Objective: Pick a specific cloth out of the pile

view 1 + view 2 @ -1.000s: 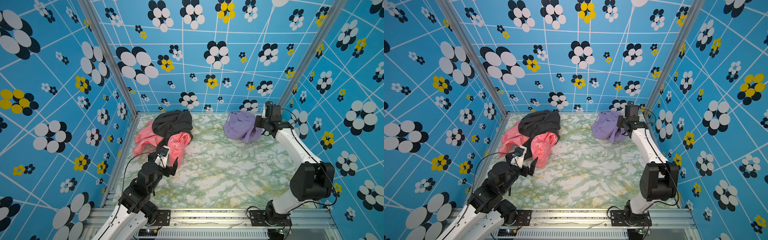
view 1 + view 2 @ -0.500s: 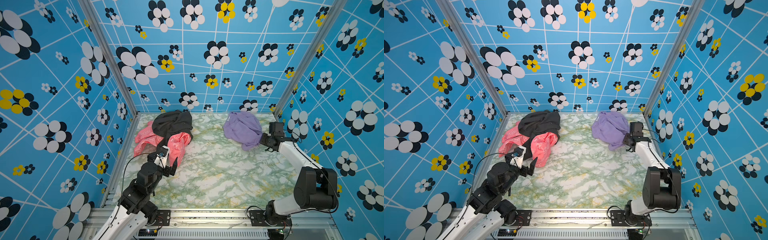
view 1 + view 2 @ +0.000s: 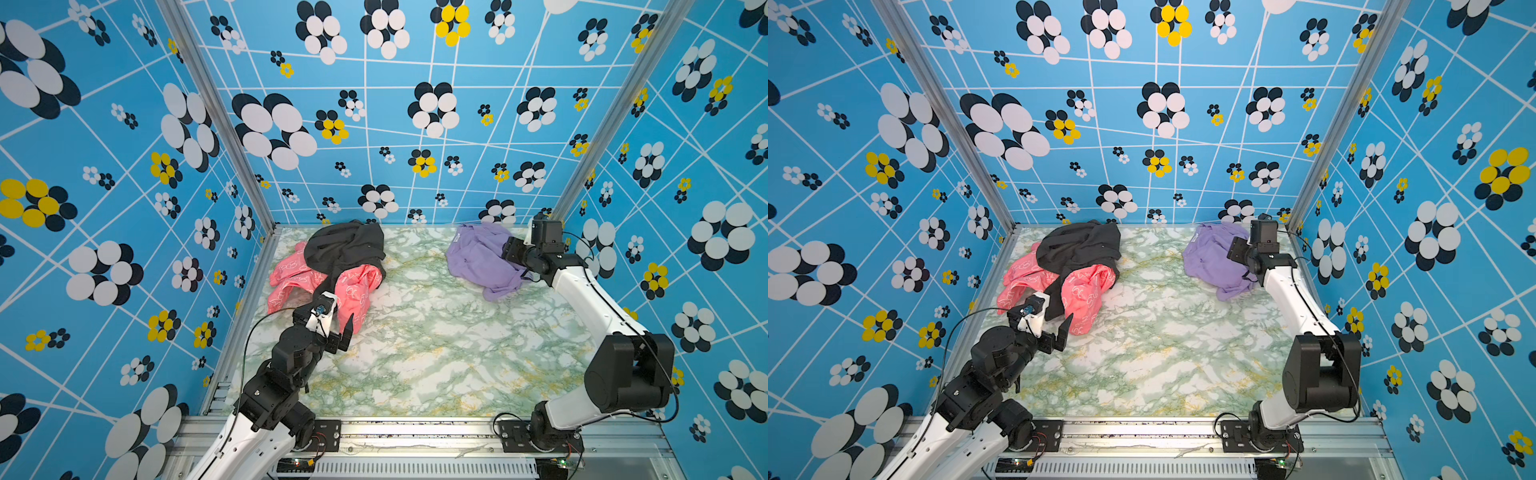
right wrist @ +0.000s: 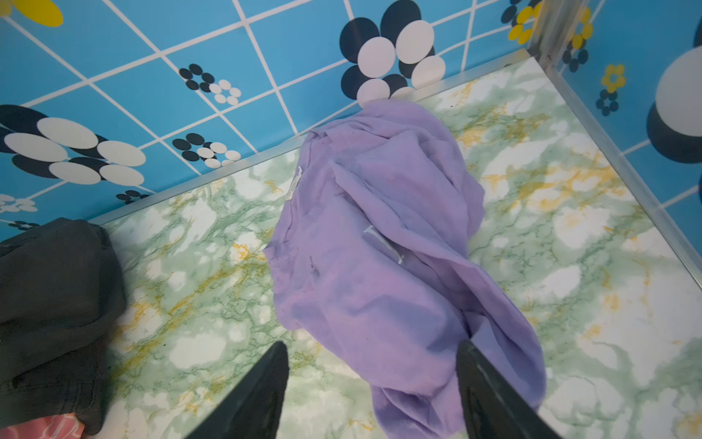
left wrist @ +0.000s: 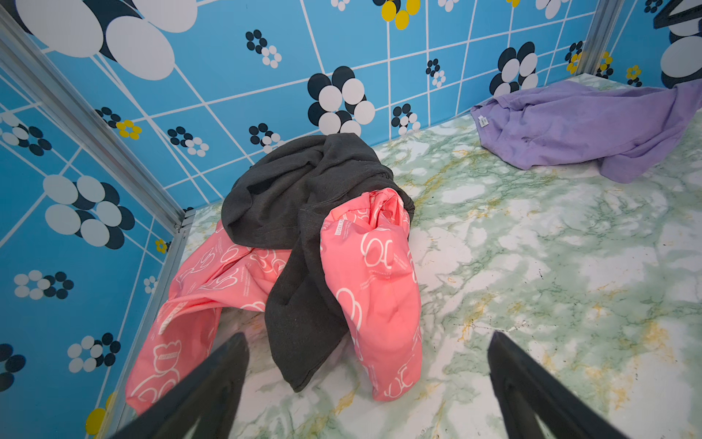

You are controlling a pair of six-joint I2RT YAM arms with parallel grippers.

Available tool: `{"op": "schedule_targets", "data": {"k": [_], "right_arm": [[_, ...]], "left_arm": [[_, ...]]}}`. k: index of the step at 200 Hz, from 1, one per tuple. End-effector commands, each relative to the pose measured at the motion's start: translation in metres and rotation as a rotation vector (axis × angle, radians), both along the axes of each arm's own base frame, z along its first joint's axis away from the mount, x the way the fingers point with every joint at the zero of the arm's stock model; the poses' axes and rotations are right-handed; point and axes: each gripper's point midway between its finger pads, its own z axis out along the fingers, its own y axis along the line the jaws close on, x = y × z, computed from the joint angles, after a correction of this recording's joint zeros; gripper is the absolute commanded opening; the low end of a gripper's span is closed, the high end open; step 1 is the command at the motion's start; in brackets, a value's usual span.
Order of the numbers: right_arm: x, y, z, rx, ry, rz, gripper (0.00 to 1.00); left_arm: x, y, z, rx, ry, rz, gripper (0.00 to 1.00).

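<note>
1. Finding the cloth [image 3: 482,262] lying crumpled on the marble-patterned table [image 3: 415,353], near the far right corner and well apart from the pile [image 3: 340,266] at the far left.
2. Counting in that pile just the black garment [image 5: 304,182] draped over the coral-pink cloth [image 5: 372,273].
3. Reading the right gripper [image 4: 372,344] as hanging spread over the near end of the cloth and pinching nothing, with one finger overlapping a fold and contact there not being clear.
4. Reading the left gripper [image 5: 366,334] as gaping wide and empty, pointing at the pile.
5. Judging the cloth as being light, limp and unbreakable, likely sagging and trailing once lifted, and slipping out of a shallow pinch.
6. Favouring, for any further hold, a raised ridge of folds or the hemmed edge by the white label [image 4: 294,182], gathering several layers deep between the pads.
</note>
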Motion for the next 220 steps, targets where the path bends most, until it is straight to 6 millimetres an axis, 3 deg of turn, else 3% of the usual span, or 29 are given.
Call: {"op": "schedule_targets", "data": {"k": [1,36,66,109,192,220], "right_arm": [[-0.008,-0.007,-0.044,-0.101,0.189,0.042,0.73],[-0.011,-0.023,-0.080,-0.218,0.335,0.049,0.76],[-0.017,-0.027,-0.111,-0.214,0.439,0.065,0.73],[-0.033,-0.027,-0.148,-0.141,0.540,0.077,0.45],[-0.055,-0.026,-0.175,-0.078,0.601,0.097,0.05],[-0.064,-0.024,-0.183,-0.036,0.622,0.099,0.02]], "left_arm": [[0.001,0.004,-0.004,0.016,-0.003,0.013,0.99],[0.000,0.004,-0.005,0.017,-0.003,0.014,0.99],[0.000,0.004,-0.004,0.016,-0.005,0.014,0.99],[0.000,0.004,-0.004,0.015,-0.005,0.013,0.99],[0.000,0.004,-0.005,0.015,-0.002,0.011,0.99],[0.000,0.004,-0.005,0.015,-0.002,0.012,0.99]]}}
